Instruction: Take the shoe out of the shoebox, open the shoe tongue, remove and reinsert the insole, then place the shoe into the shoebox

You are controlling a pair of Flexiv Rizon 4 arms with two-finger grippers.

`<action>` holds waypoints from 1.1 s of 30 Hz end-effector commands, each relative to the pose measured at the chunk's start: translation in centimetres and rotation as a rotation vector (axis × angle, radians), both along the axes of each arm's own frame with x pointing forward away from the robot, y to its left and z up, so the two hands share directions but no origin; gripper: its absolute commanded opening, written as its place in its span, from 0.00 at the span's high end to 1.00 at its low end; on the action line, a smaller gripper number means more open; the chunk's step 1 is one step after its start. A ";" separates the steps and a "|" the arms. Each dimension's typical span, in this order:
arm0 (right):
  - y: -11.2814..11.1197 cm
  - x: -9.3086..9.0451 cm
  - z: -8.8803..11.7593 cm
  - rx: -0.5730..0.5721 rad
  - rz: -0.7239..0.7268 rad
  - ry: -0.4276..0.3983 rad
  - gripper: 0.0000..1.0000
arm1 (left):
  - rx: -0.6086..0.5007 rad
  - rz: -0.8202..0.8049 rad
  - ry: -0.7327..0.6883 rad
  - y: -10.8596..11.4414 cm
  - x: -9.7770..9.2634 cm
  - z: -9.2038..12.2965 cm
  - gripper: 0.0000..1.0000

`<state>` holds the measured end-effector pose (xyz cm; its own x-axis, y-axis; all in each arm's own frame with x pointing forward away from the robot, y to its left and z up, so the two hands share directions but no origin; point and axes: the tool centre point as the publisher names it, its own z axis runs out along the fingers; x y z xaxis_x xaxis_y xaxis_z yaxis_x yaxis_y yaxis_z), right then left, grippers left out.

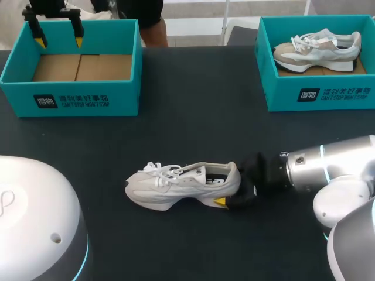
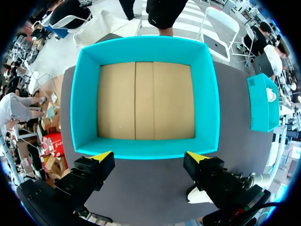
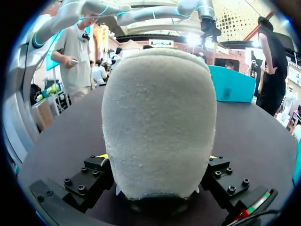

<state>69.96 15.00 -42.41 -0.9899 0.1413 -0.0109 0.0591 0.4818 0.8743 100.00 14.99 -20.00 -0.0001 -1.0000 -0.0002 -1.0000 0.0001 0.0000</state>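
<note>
- An empty box (image 1: pixel 70 96), teal, sits at the far left of the dark worktop (image 1: pixel 193 129). A second box (image 1: pixel 319 96) at the far right holds another shoe (image 1: pixel 316 50).
- A white shoe (image 1: pixel 181 186) stands on its sole mid-worktop, toe to the left, well apart from both boxes.
- The right arm comes in low from the right, and the right hand (image 3: pixel 158 160) has its open fingers on both sides of the shoe's heel.
- The left hand (image 2: pixel 148 157) hangs above the empty box's rim, fingers spread.
</note>
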 end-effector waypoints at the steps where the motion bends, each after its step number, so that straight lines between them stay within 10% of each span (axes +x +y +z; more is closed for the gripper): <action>1: -1.8 0.7 1.0 -0.032 0.019 0.012 1.00 | 0.000 0.000 0.000 0.0 0.0 0.0 0.00; 33: -2.2 1.1 -0.9 -0.046 0.061 0.018 1.00 | 0.000 0.000 0.000 0.0 0.0 0.0 0.00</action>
